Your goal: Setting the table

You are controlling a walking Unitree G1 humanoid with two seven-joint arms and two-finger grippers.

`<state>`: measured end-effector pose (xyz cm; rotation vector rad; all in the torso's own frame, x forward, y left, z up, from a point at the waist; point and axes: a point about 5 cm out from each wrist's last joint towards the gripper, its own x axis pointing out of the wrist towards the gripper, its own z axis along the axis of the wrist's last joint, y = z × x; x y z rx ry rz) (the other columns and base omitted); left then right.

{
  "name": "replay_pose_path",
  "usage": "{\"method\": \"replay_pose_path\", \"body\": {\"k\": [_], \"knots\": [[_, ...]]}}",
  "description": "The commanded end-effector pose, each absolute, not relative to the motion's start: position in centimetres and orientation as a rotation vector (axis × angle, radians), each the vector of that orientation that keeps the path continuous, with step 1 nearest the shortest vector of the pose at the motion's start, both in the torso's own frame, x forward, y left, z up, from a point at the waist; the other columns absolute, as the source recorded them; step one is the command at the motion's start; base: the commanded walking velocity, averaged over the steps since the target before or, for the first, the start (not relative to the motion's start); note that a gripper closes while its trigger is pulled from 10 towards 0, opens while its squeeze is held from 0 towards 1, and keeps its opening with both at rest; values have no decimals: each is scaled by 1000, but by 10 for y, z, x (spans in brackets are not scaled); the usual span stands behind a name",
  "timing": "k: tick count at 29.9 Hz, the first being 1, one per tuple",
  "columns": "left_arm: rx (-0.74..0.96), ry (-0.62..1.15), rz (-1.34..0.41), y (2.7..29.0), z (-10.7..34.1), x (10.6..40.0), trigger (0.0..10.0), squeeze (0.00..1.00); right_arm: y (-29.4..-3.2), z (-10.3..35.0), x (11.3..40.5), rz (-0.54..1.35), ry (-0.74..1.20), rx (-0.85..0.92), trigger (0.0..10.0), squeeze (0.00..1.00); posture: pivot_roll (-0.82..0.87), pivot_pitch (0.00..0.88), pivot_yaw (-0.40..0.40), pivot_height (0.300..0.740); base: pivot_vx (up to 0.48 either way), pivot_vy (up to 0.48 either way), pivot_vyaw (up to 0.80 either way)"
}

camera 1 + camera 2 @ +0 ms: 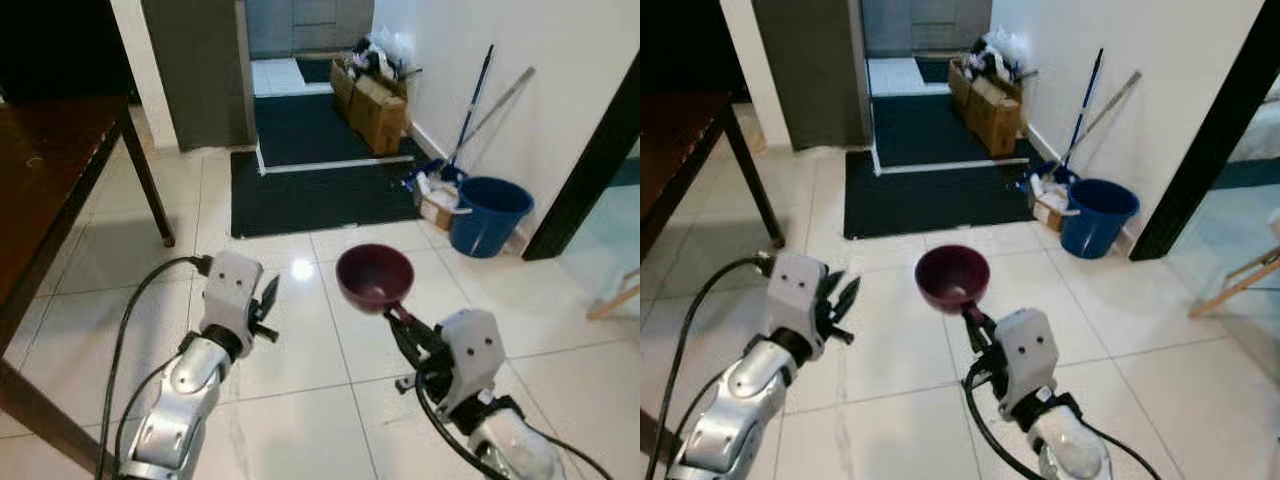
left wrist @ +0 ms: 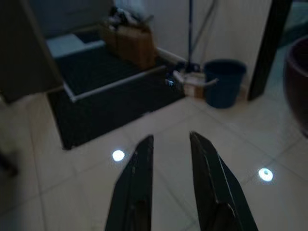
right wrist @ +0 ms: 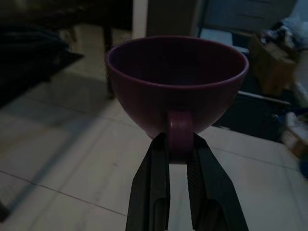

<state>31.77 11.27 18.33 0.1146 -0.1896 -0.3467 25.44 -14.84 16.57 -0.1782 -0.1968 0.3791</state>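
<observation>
Maroon and round, the cup [image 3: 176, 82] is held in the air above the tiled floor [image 1: 330, 300], well clear of any surface, its mouth facing up. The right end effector [image 3: 179, 149] has its two black fingers [image 3: 153, 187] pressed onto either side of the cup's small handle [image 3: 180, 131], so the bowl of the cup sits just beyond the fingertips. From the head camera the cup [image 1: 374, 276] shows in front of the right arm, over the white tiles.

On the robot's left, the left end effector [image 2: 171, 144] is raised at about the same height with nothing between its fingers [image 2: 137, 183]; they stand slightly spread, a narrow gap showing between the tips. It is apart from the cup, which shows at the margin of the left wrist camera.

Dark wood marks the desk [image 1: 50, 160] at the robot's far left; its near edge and one leg [image 1: 148, 180] are visible, and the cup is well away from that edge.

Farther off, a dark mat [image 1: 310, 190] lies on the floor before a doorway. By the white wall stand a blue bucket [image 1: 488, 214], a mop with a blue shaft [image 1: 470, 100] and cardboard boxes [image 1: 372, 105].
</observation>
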Motion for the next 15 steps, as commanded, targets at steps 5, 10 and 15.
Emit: {"method": "replay_pose_path", "body": {"k": [5,10,15], "knots": [[125,-163,-335,119,177,317,10000,0,-147,166,253,382,-207,-175,10000,0,-48,100,83,740,480,0,0],[124,-162,-336,119,177,317,10000,0,-147,167,253,381,-206,-177,10000,0,-49,100,81,740,480,0,0],[124,-162,-337,119,177,317,10000,0,-147,167,253,381,-207,-176,10000,0,-49,100,81,740,480,0,0]]}}
